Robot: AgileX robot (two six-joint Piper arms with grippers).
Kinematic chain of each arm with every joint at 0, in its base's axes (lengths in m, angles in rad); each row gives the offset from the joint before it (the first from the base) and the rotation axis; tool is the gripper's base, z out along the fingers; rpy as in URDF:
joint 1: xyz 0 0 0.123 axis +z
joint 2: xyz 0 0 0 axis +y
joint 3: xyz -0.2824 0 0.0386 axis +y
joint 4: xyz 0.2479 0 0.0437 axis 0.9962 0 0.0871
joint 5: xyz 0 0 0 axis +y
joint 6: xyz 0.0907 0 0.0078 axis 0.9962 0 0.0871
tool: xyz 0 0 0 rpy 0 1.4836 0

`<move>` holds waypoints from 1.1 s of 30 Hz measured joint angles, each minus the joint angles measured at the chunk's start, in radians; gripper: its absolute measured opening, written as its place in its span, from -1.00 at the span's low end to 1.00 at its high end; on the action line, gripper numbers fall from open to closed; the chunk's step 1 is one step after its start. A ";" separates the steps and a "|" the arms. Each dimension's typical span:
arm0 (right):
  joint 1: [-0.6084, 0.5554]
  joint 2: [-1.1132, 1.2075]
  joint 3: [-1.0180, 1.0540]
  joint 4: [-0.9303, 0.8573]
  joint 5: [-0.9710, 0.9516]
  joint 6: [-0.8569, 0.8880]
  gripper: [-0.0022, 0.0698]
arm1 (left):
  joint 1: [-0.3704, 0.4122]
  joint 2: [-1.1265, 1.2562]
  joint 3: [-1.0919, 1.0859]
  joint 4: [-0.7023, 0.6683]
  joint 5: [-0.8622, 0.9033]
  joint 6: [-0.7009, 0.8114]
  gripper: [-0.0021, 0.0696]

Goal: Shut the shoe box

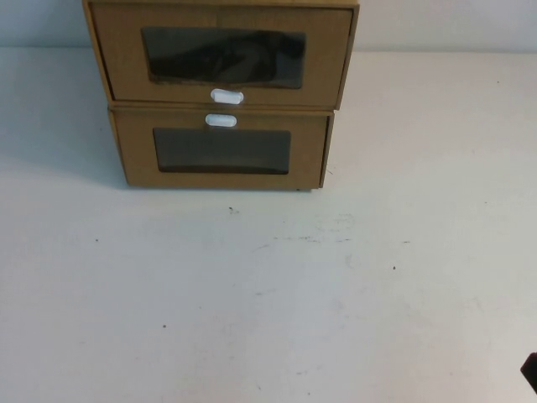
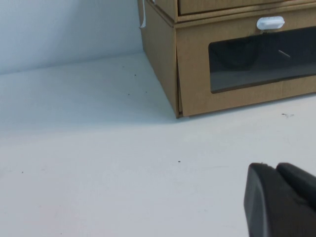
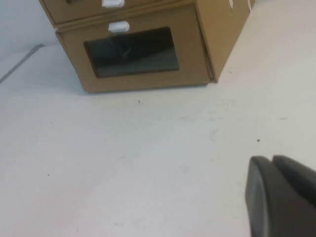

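Two brown cardboard drawer boxes are stacked at the back of the white table. The shoe box (image 1: 222, 54) is the upper one, with a wide dark window and a white pull tab (image 1: 226, 96) below it. Its front overhangs the lower box a little in the high view. Only its lower edge shows in the left wrist view (image 2: 222, 6) and the right wrist view (image 3: 84, 10). My left gripper (image 2: 274, 168) is shut and empty, low over the table, well short of the boxes. My right gripper (image 3: 270, 160) is also shut and empty, and shows as a dark corner (image 1: 530, 371) at the near right.
The lower box (image 1: 222, 151) has its white tab (image 1: 221, 120) above its window and stands on the table (image 1: 268, 294). A pale wall rises behind the boxes. Small dark specks mark the table top.
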 joint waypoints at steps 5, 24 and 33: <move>0.000 0.000 0.011 0.001 0.051 0.001 -0.97 | 0.000 0.000 0.000 0.000 0.003 0.000 -0.95; -0.141 -0.026 0.011 -0.150 0.119 0.001 -0.97 | 0.000 0.000 0.000 0.000 0.006 0.000 -0.95; -0.444 -0.170 0.011 -0.168 0.162 0.001 -0.97 | 0.000 0.000 0.000 0.000 0.007 0.000 -0.95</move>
